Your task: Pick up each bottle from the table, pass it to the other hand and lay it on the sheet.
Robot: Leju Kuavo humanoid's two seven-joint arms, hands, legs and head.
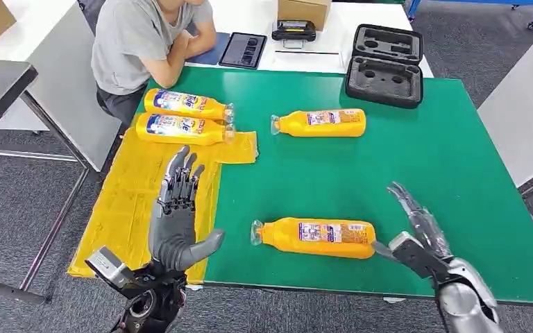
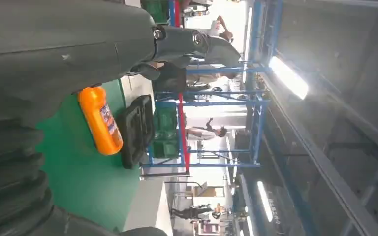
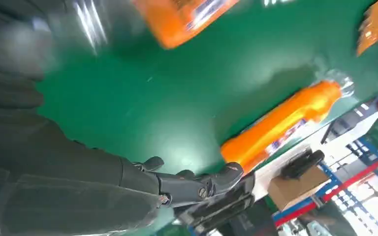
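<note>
Four orange bottles lie on their sides. Two of them rest side by side on the far end of the yellow sheet. A third lies on the green table further back. The fourth lies near the front edge, blurred in the right wrist view. My left hand hovers open above the sheet, fingers stretched forward. My right hand is open, just right of the near bottle's base and holding nothing; its fingers are spread.
A person in a grey shirt sits at the table's far left corner, arms resting near the sheet. An open black foam case stands at the back of the table. A tablet and a cardboard box lie on the white table beyond.
</note>
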